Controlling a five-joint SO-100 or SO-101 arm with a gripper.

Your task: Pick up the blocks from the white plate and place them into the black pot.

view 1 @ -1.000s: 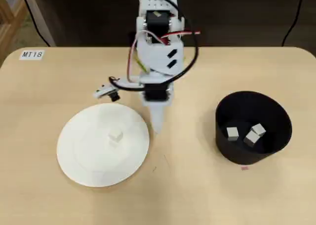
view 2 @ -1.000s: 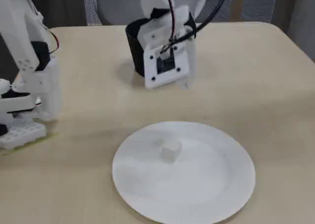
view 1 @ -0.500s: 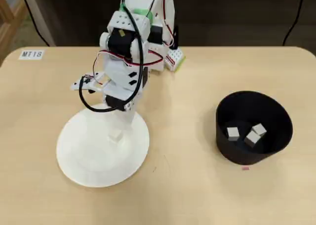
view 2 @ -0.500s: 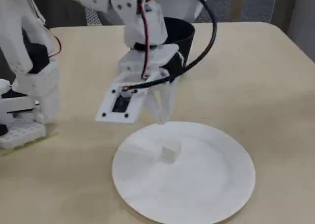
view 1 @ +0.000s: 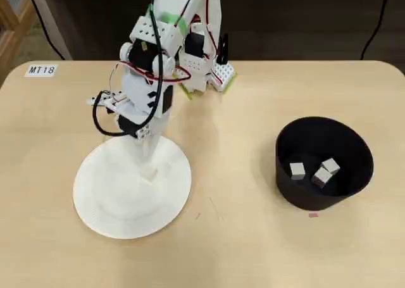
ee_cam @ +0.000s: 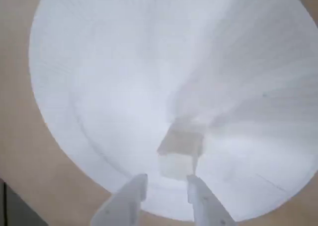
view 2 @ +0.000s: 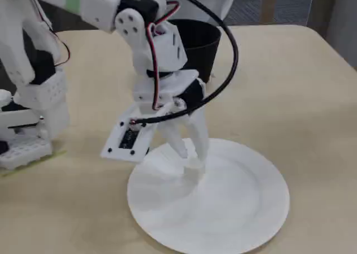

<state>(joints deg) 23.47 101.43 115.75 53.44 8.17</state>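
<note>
Blocks numbered four in all, small whitish-grey cubes: one block (ee_cam: 180, 155) lay near the middle of the white plate (view 1: 95, 206), left of centre in the overhead view, and three more blocks (view 1: 297, 170) rested on the floor of the black pot (view 1: 354, 190) at the right of that frame. That plate was large, flat and round with a slightly raised rim; the pot was matte black with tall smooth walls. One white arm reached from the upper middle of the overhead frame down and leftward over the plate, red and black cables looping along it. Its gripper (ee_cam: 166, 185) pointed down at the plate, jaws parted and holding nothing, the two fingertips (ee_cam: 135, 186) just short of the lone cube in the wrist view. One plate and one pot stood well apart on the wooden table (view 1: 240, 250).
</note>
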